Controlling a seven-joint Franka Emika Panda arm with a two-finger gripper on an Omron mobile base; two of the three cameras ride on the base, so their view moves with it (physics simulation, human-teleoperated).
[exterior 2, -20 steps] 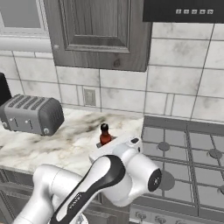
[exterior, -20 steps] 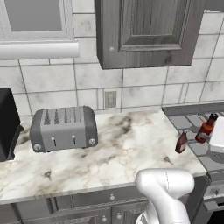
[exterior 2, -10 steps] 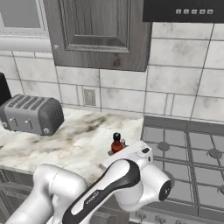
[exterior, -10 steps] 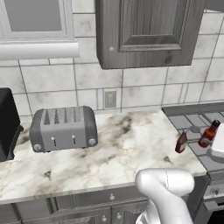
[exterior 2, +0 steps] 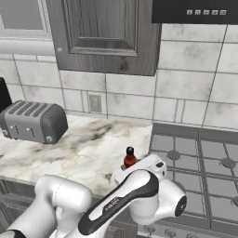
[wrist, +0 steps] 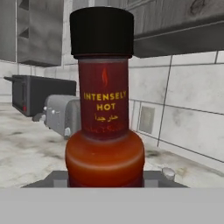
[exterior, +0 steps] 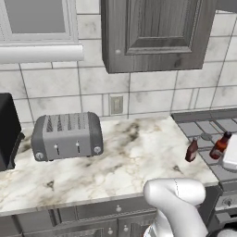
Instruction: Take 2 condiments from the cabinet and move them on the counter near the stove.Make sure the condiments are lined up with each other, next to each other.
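Red hot sauce bottle [wrist: 104,109] with the black cap sits right up against the hand camera, upright, label reading "INTENSELY HOT". The gripper is pinched on its lower body, fingers spread wide around it. From the left base camera it's over the stove's [exterior: 203,127] near edge, just beside the dark red-brown bottle [exterior: 191,150] standing at the counter's [exterior: 129,157] end. Cabinet [exterior: 157,32] door is closed; toaster [exterior: 67,135] sits well left.

The red bottle [wrist: 104,144] is rendered as glossy, translucent glass or plastic under a matt black cap [wrist: 102,32]. The bench [exterior: 125,152] is finished in smooth veined marble. Grey wood grain is shown on the cabinet [exterior: 152,32], brushed metal on the toaster [exterior: 67,135], and glazed tile on the wall [exterior 2: 186,93].
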